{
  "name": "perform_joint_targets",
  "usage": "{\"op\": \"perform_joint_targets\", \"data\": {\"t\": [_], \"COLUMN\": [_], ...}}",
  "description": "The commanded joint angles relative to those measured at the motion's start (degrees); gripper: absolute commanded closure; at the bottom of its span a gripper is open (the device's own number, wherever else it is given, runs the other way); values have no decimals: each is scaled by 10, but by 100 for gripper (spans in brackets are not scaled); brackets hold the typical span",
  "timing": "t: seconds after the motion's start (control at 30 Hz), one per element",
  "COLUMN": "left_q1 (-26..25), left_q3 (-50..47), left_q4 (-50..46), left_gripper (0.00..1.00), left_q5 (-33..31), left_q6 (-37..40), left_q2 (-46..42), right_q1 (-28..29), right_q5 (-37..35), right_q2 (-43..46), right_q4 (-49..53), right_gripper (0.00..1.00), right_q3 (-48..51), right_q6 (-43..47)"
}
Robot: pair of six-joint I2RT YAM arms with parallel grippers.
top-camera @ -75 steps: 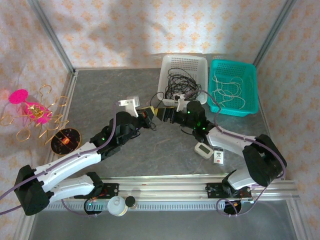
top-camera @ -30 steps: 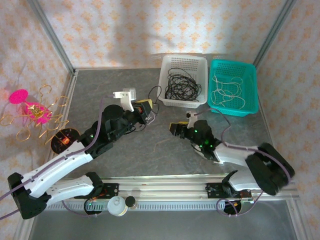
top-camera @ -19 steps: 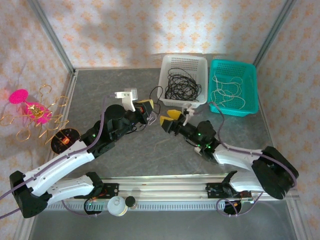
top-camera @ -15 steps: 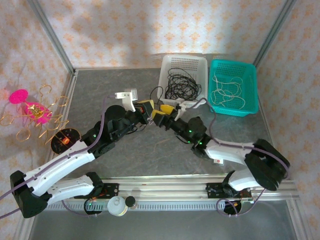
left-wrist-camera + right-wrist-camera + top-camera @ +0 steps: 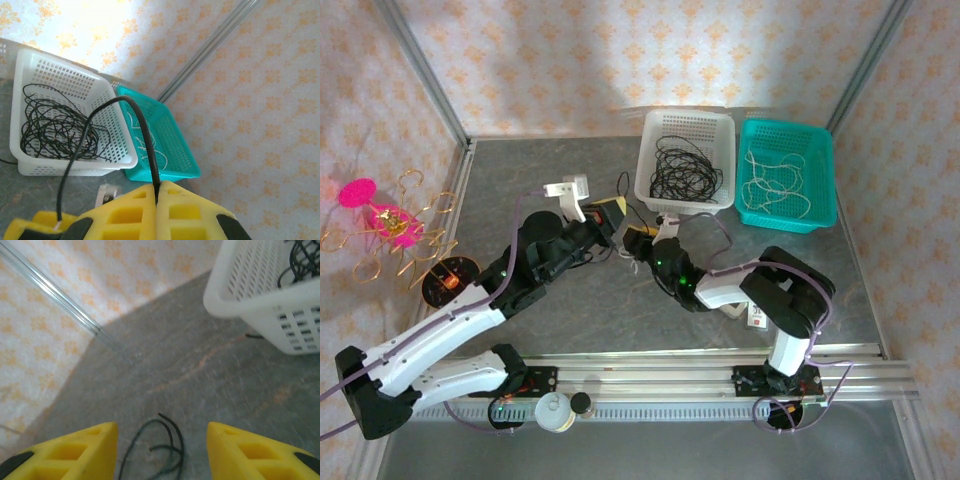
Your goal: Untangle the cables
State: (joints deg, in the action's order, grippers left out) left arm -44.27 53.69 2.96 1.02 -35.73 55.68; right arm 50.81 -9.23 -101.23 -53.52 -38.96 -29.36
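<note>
Right gripper [image 5: 638, 240] swung left, now just beside left gripper [image 5: 611, 214]; its fingers are spread over a loose cable end [image 5: 167, 421] on the table [image 5: 225, 380]. Left gripper's fingers pinch one black cable [image 5: 145, 135]. White basket [image 5: 645, 160] holds coiled black cables [image 5: 685, 168]; teal basket [image 5: 823, 170] holds white cables [image 5: 775, 180].

Left fingers [image 5: 125, 216] pressed together; right fingers [image 5: 70, 449] spread apart.

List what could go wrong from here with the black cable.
1. The left tool is shut on a black cable, and the right tool, jaws open, sits close beside it in the top view: they may collide.
2. The loose cable end on the table is thin and could slip the right tool's grasp.
</note>
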Motion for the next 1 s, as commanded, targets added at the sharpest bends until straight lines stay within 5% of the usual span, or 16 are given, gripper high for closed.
{"op": "perform_joint_targets", "data": {"t": [0.0, 0.53, 0.73, 0.87, 0.97], "left_q1": [-3, 3, 7, 11, 16], "left_q3": [51, 160, 170, 159, 142], "left_q4": [3, -52, -69, -78, -78], "left_gripper": [100, 100, 100, 100, 100], "left_q5": [-18, -81, -74, -67, -66], "left_q6": [35, 124, 131, 127, 116], "left_q2": [-13, 28, 37, 33, 26], "right_q1": [8, 16, 14, -28, -73], "right_q5": [10, 53, 40, 105, 223], "right_q2": [-13, 18, 147, 243, 306], "right_q4": [0, 78, 164, 261, 275], "right_gripper": [51, 46, 37, 33, 33], "right_q3": [23, 104, 102, 66, 57], "right_q6": [14, 113, 167, 196, 233]}}
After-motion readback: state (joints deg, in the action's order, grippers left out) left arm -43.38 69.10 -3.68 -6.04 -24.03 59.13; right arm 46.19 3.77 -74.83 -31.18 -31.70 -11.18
